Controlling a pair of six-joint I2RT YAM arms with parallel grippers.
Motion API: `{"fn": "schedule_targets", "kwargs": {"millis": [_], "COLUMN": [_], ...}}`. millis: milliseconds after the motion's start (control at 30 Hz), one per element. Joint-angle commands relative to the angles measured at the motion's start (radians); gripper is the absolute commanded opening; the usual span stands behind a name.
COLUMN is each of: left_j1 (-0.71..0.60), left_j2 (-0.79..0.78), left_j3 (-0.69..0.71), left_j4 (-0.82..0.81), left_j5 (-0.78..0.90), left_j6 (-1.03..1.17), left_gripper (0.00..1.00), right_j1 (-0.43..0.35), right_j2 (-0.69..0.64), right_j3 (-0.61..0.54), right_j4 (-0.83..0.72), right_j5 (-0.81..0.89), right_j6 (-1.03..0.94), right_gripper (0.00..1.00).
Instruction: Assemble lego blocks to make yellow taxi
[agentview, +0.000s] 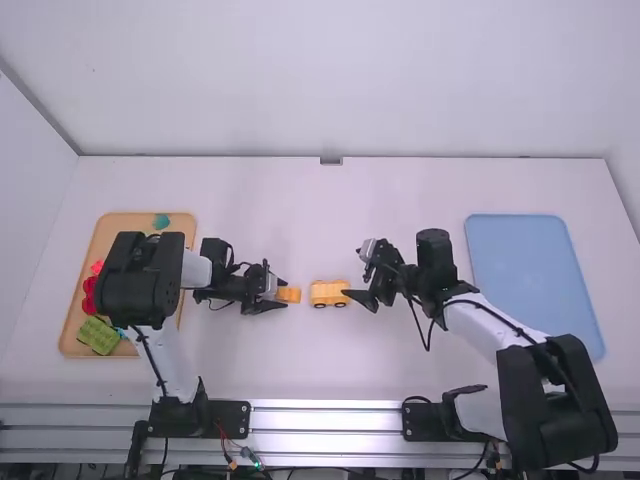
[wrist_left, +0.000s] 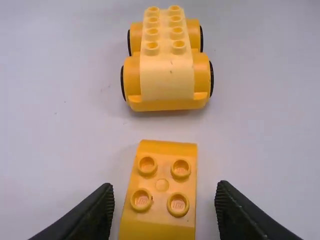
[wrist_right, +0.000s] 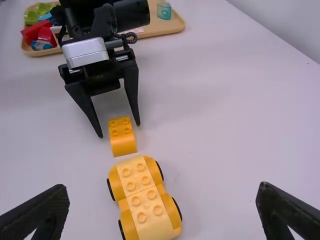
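Taxi (wrist_left: 167, 82): likely light, stiff; grip smooth sides
Left pincer (wrist_left: 164, 192): released, block (wrist_left: 161, 210) between fingers
Right pincer (wrist_right: 162, 191): released, near wheels (wrist_right: 178, 208)

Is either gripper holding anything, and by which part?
Nothing is held: the left gripper is open, with gaps either side of the orange block; the right gripper is open.

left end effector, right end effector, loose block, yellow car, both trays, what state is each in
left end effector: open, around the loose block, not touching it
right end effector: open, gripping nothing
loose block: studs up, separate from the yellow car
yellow car: upright on its wheels, top studs bare
wooden tray: flat, holding coloured blocks
blue tray: flat
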Motion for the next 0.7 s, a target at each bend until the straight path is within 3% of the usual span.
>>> {"fn": "schedule_targets", "kwargs": {"millis": [0, 267, 533, 667], "left_j1": [-0.005, -0.005, -0.002, 0.002], "left_j2": [0.009, 0.009, 0.004, -0.047], "left_j3": [-0.023, -0.039, -0.016, -0.005], "left_j4": [0.006, 0.047, 0.047, 0.001], "left_j5": [0.003, 0.01, 0.035, 0.076], "left_j6": [-0.008, -0.008, -0.056, -0.11], "left_gripper": [0.5, 0.33, 0.27, 0.23], "right_j1": [0.0, 0.0, 0.0, 0.0], "right_j2": [-0.013, -0.013, -0.013, 0.013], "right_j3": [-0.01, -0.01, -0.01, -0.014], "right_j4": [0.003, 0.001, -0.015, -0.041], "right_j5": [-0.014, -0.013, 0.003, 0.014], "right_j6": [0.002, 0.002, -0.001, -0.099], "right_gripper": [0.99, 0.98, 0.99, 0.99]}}
